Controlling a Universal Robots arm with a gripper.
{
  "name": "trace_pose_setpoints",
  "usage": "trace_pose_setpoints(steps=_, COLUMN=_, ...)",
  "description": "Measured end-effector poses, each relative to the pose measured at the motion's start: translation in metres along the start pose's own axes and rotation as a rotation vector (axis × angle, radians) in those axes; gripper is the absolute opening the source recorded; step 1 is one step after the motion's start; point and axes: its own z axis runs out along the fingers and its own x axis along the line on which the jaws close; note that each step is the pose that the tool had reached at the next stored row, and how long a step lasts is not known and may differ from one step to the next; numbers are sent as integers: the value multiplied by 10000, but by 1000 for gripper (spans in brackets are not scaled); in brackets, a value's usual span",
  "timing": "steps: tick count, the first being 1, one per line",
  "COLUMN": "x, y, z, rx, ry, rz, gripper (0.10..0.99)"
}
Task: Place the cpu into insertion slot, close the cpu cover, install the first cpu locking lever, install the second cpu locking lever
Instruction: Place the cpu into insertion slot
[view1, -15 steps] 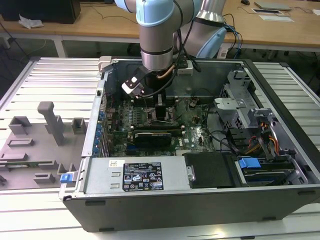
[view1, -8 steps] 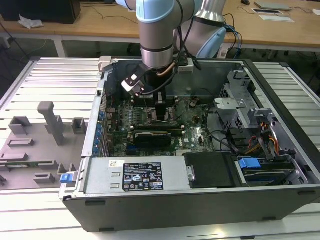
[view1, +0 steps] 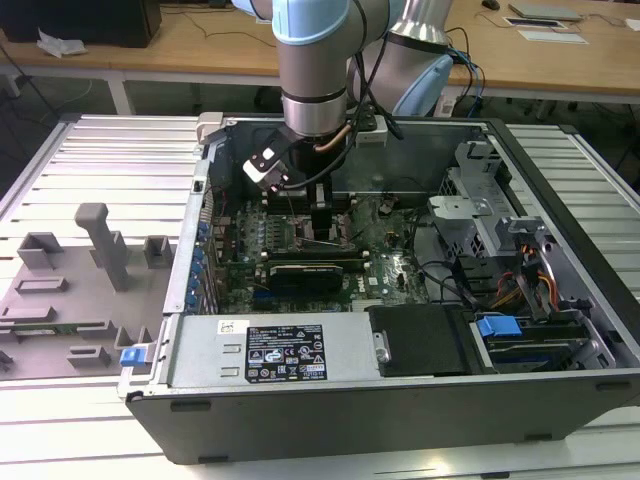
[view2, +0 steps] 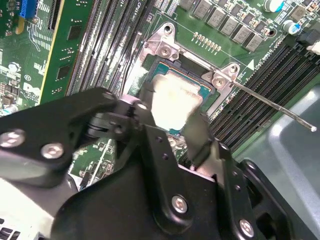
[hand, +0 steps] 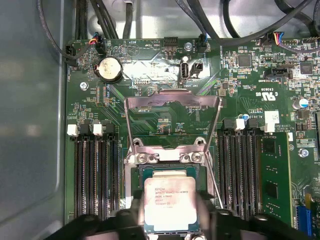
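The cpu (hand: 170, 204), a pale metal-topped square chip, sits between my gripper's (hand: 170, 222) two black fingers, which are closing on its opposite edges. It is right at the insertion slot (hand: 192, 171), and I cannot tell whether it touches the slot. In the second wrist view the cpu (view2: 172, 100) covers most of the insertion slot (view2: 159, 64), with my gripper (view2: 172, 117) around it. The cpu cover (hand: 172, 97) stands swung open behind the slot. A thin locking lever (view2: 272, 104) juts out, raised, beside the slot. In the exterior view my gripper (view1: 322, 235) reaches down into the computer case.
Black memory slots (hand: 92, 175) flank the socket on both sides. A coin battery (hand: 109, 68) and cable bundles lie beyond the cover. The open case (view1: 331, 415) holds a power supply (view1: 285, 352) and drive cage (view1: 470, 215). A grey fixture (view1: 100, 245) stands at the exterior view's left.
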Motion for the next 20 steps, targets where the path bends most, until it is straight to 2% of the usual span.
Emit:
trace_pose_setpoints(steps=1, x=0, y=0, z=0, rx=0, ry=0, rz=0, gripper=459)
trace_pose_setpoints(steps=2, x=0, y=0, z=-1, rx=0, ry=0, rz=0, gripper=400)
trace_pose_setpoints(steps=3, x=0, y=0, z=-1, rx=0, ry=0, rz=0, gripper=400)
trace_pose_setpoints(steps=7, x=0, y=0, z=-2, rx=0, ry=0, rz=0, gripper=161)
trace_pose_setpoints(steps=8, x=0, y=0, z=-2, rx=-1, ry=0, rz=0, gripper=161)
trace_pose_setpoints(steps=9, x=0, y=1, z=-3, rx=0, ry=0, rz=-1, gripper=106)
trace_pose_setpoints(steps=13, x=-1, y=1, z=-14, rx=4, ry=-5, rz=-1, gripper=106)
trace_pose_setpoints(steps=16, x=-2, y=12, z=-116, rx=1, ry=-2, rz=-1, gripper=106)
trace_pose_setpoints(steps=18, x=-5, y=28, z=-266, rx=0, ry=-16, rz=-2, gripper=106)
trace_pose_setpoints(steps=20, x=-6, y=35, z=-334, rx=-1, ry=-19, rz=-2, gripper=106)
